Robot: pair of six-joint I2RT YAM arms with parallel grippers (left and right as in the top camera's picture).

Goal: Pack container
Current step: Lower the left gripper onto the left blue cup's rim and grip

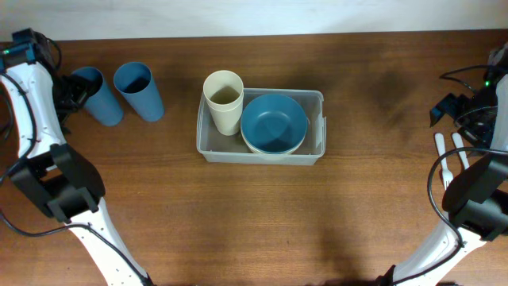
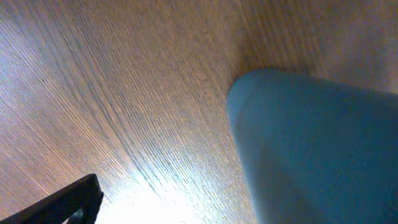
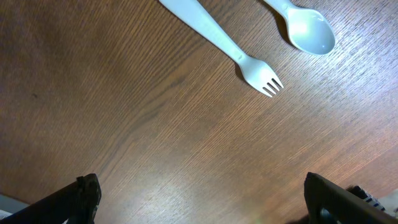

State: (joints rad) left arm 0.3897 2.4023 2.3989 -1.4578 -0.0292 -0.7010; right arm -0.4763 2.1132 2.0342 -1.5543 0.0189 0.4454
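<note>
On the overhead feed my left gripper [image 1: 70, 94] sits at ten o'clock on the table [image 1: 238, 230]. It is released, with jaws spread wide and nothing grasped. Its wrist camera shows one dark finger [image 2: 62, 205] low at seven o'clock. The side of the left blue cup [image 1: 99, 97] looms at four o'clock there, apart from that finger. In the overhead view, the right blue cup [image 1: 139, 90] stands just beside it, toward three o'clock.

The container [image 1: 208, 147] rests upright near the table's centre, a little toward twelve o'clock. A cream cup [image 1: 224, 101] stands in its nine o'clock end. A blue bowl [image 1: 274, 123] fills the three o'clock part, close against the cup.

Out at three o'clock on the table, a white fork [image 3: 249, 62] and a white spoon [image 3: 308, 28] lie side by side, with the fork on the nine o'clock side. My right gripper [image 3: 202, 186] hangs over bare wood with its fingers wide apart, empty. Through its wrist camera the cutlery lies up at twelve to one o'clock.
</note>
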